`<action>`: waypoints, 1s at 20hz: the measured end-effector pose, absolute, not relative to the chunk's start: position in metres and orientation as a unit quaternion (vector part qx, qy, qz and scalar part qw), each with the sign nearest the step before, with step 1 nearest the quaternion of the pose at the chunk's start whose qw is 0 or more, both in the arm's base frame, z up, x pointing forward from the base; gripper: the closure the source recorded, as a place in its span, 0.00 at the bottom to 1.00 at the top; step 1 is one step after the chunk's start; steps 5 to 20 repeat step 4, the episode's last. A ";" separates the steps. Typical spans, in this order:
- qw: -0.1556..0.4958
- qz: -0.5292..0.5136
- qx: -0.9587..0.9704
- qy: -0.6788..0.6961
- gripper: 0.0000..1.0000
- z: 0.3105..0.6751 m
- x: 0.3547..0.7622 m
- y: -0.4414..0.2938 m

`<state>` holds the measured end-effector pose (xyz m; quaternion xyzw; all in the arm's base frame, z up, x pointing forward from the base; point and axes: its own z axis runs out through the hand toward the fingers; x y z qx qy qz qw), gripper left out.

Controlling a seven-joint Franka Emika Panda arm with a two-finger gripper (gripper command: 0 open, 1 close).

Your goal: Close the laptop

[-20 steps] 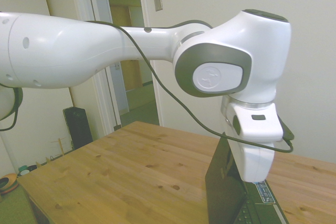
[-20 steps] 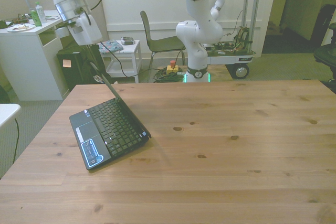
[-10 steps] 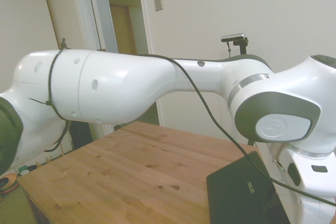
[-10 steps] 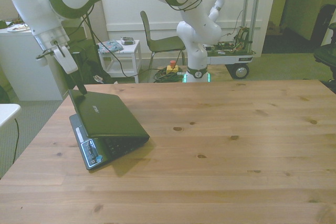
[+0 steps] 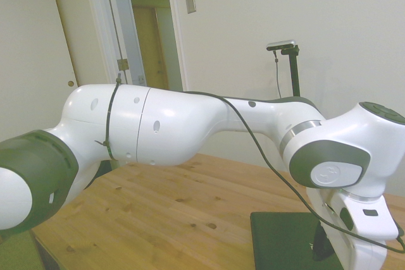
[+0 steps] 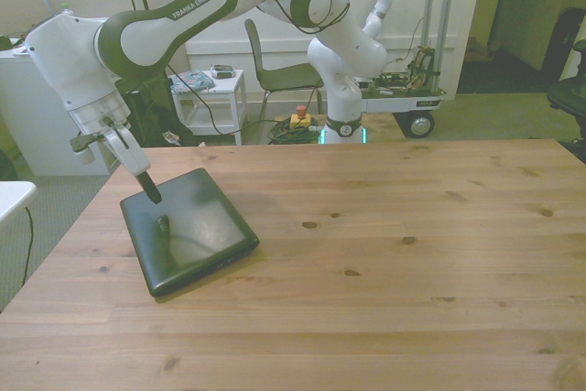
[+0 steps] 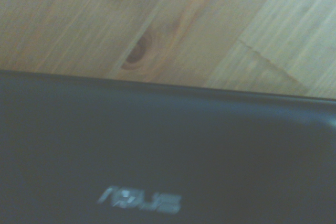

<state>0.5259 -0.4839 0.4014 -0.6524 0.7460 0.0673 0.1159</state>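
Observation:
The black laptop (image 6: 197,226) lies on the wooden table (image 6: 412,254) toward the front view's left, its plain dark lid flat down. My gripper (image 6: 152,195) is shut, and its dark fingertips are just above the lid near the edge away from the camera. In the side view the lid (image 5: 278,238) shows flat at the bottom, with the gripper (image 5: 321,248) above it, partly behind the wrist. The wrist view shows the lid (image 7: 157,156) close up, with a pale logo and bare wood beyond its edge. The keyboard and palm rest are hidden.
The table's edge runs close to the laptop on the front view's left, and a white cabinet (image 6: 46,107) stands beyond it. A chair (image 6: 275,75) and a wheeled cart (image 6: 403,98) stand behind the table.
The lid has gone from upright, to half lowered, to flat on the base. My gripper came down with it, pressing on the lid, and the arm now stretches low over the table.

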 end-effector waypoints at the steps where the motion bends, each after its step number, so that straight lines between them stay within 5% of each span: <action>1: 0.117 0.063 -0.658 0.741 1.00 0.410 0.528 -0.475; 4: 0.127 0.041 -0.694 0.707 1.00 0.457 0.525 -0.438; 20: 0.127 0.041 -0.694 0.707 1.00 0.457 0.525 -0.438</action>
